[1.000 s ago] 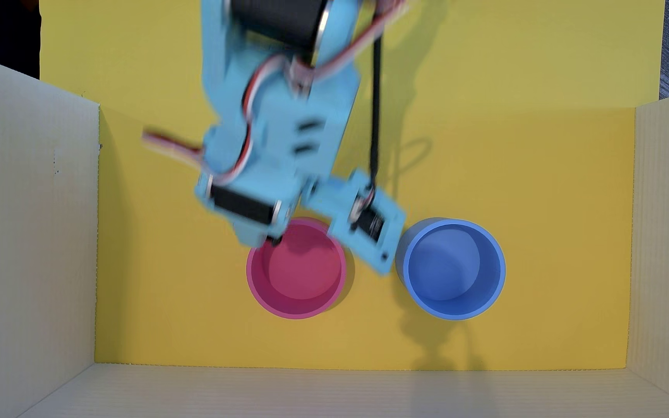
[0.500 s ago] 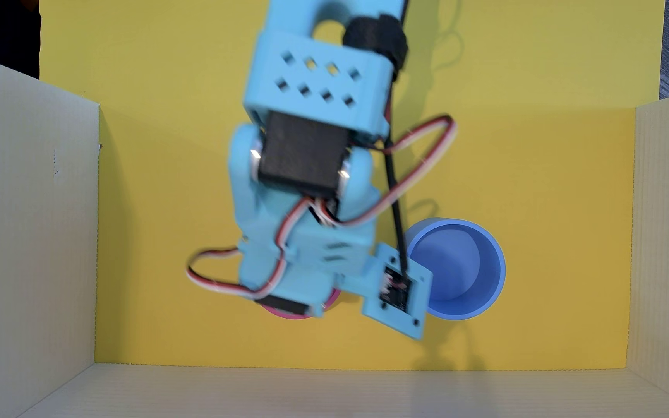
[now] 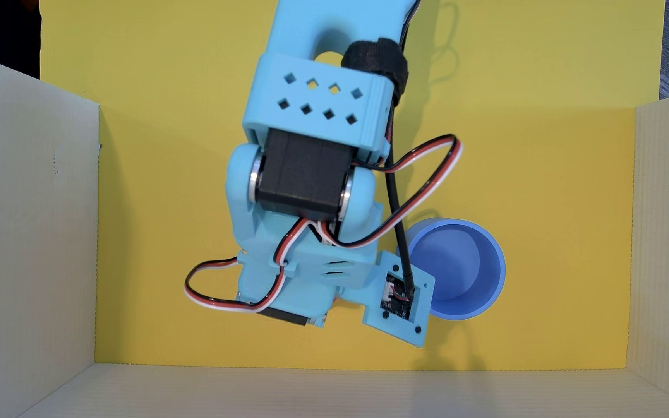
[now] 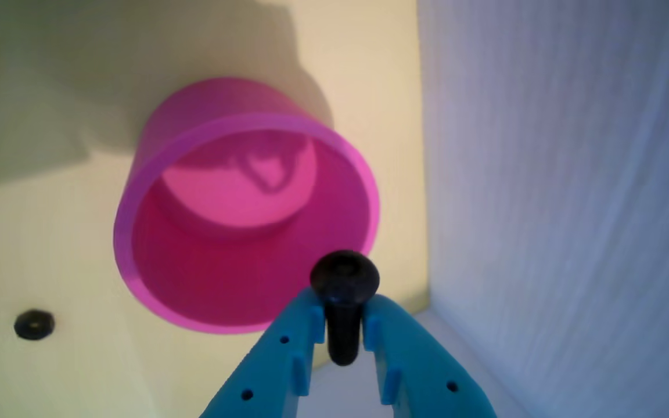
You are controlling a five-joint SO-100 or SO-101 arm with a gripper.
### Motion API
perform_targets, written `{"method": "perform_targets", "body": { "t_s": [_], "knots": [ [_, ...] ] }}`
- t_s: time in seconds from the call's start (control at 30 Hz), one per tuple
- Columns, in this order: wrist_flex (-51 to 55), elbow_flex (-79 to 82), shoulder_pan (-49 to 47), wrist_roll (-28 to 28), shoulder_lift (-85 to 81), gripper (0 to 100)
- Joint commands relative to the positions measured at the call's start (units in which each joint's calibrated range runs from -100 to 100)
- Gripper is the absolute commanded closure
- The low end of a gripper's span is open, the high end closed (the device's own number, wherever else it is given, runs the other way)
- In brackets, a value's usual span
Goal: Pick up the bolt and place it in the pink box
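Note:
In the wrist view my light-blue gripper [image 4: 343, 319] is shut on the black bolt [image 4: 344, 284], gripping its threaded shank with the rounded socket head sticking out past the fingertips. The bolt hangs over the near rim of the pink box [image 4: 241, 203], a round magenta cup standing upright on the yellow floor with nothing inside. In the overhead view the arm [image 3: 304, 169] covers the gripper, the bolt and the pink box; only a sliver of pink shows under the wrist.
A blue round container [image 3: 455, 267] stands right of the wrist in the overhead view. A dark hex nut [image 4: 33, 324] lies on the yellow floor left of the pink box. Pale corrugated walls [image 4: 567, 191] enclose the yellow floor [image 3: 164, 241] on three sides.

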Motion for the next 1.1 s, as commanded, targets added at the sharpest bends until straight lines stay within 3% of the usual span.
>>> {"method": "perform_targets", "body": {
  "t_s": [0.0, 0.13, 0.23, 0.57, 0.8, 1.07],
  "knots": [
    [0.9, -2.65, 0.24, 0.15, -1.01, 88],
    [1.07, -2.01, 0.24, 0.36, -1.26, 86],
    [1.07, -1.92, 0.31, 0.15, -1.35, 99],
    [8.1, 3.14, 0.83, 0.05, -12.46, 98],
    [3.38, 27.3, -1.3, 0.05, -37.88, 98],
    [-21.15, 69.36, -2.04, 0.05, -65.15, 99]
  ]
}}
